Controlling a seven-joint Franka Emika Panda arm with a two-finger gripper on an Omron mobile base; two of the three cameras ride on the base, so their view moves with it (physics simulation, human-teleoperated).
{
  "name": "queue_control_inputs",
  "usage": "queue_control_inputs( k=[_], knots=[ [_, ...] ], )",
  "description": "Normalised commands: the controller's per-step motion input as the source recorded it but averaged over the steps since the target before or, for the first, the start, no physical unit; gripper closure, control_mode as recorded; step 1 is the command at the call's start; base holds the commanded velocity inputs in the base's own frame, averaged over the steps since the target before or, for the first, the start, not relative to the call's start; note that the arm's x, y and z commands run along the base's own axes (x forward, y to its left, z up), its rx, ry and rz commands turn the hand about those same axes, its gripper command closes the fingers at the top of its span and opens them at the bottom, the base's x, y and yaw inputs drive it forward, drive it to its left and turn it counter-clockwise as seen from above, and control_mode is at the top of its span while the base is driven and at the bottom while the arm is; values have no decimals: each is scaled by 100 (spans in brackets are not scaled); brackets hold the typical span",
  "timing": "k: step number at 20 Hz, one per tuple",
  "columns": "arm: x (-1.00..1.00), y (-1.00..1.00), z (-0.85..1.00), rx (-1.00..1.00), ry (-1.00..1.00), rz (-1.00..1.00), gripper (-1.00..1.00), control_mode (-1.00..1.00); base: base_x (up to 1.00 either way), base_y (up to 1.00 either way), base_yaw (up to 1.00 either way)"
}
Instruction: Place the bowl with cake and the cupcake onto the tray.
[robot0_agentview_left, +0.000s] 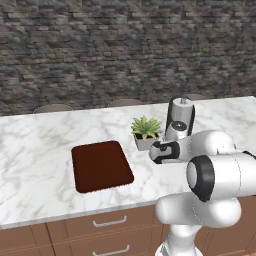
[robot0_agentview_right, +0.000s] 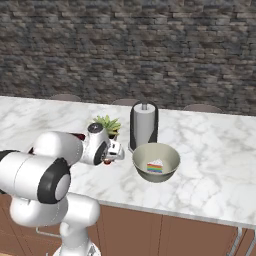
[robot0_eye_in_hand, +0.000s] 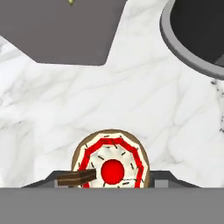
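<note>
Worktop (robot0_agentview_left: 40, 150): white marble, carries every item; arm reaches over its middle from the front edge.

Tray (robot0_agentview_left: 101, 165): dark reddish-brown, flat, near the front edge, nothing on it yet. Judged the destination for both items, so neither placement is done.

Bowl with cake (robot0_agentview_right: 156, 162): pale round bowl, rainbow slice inside, sits close to the front edge, just in front of the paper towel holder (robot0_agentview_right: 144, 125). Untouched.

Plant pot (robot0_agentview_left: 147, 142): grey, square, with a spiky green plant, between tray and holder, toward the middle of the worktop.

Gripper (robot0_agentview_right: 113, 151): low over the worktop, just in front of the pot.

Cupcake (robot0_eye_in_hand: 111, 164): directly beneath the hand, on bare marble in front of pot and holder base. Judged to be the first pick. Finger tips (robot0_eye_in_hand: 161, 180) flank it; whether they squeeze it or stand apart, I cannot tell.
</note>
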Motion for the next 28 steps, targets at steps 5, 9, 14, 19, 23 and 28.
queue_control_inputs(
  k=[5,9,14,19,23,28],
  knots=[
    [0,30,25,1,-1,0,100,-100,0,0,0],
    [0,36,17,2,0,0,100,-100,0,0,0],
    [0,38,13,3,0,0,100,-100,0,0,0],
    [0,45,19,0,0,0,100,-100,0,0,0],
    [0,55,12,0,0,0,100,-100,0,0,0],
    [10,49,1,0,0,0,100,-100,0,0,0]
  ],
)
